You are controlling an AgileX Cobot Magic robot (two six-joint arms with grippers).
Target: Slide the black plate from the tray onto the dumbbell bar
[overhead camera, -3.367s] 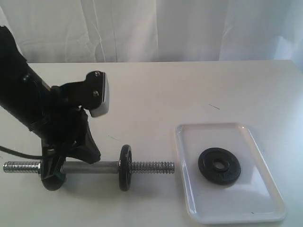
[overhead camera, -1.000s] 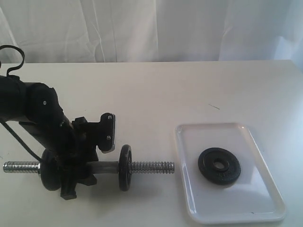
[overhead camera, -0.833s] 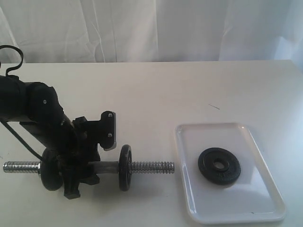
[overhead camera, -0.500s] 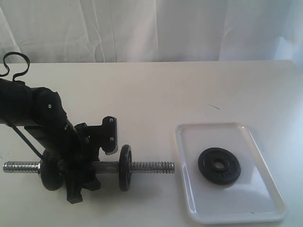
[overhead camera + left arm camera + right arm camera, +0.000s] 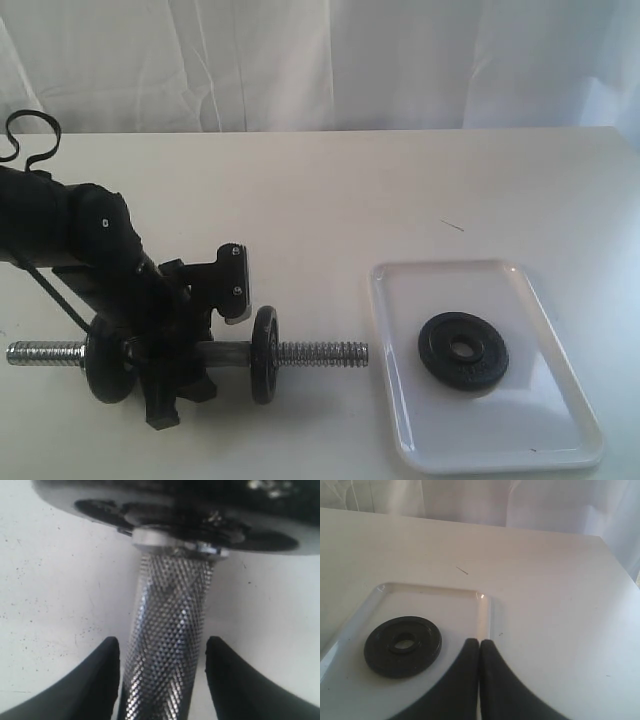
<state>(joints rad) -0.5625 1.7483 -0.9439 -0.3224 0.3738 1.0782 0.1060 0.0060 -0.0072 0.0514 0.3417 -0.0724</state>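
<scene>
Here, the white table carries the tray on its right side, and the tray holds the black plate, lying flat near the middle, hole upward. The dumbbell bar lies left of the tray, its threaded end just beside the rim, with a right disc and a left disc standing on it. The left gripper straddles the knurled handle between those discs, fingers spread either side, not clamped. The right gripper is held back off the tray, apart from the plate, fingers pressed together on nothing. A small dark mark lies beyond the tray.
</scene>
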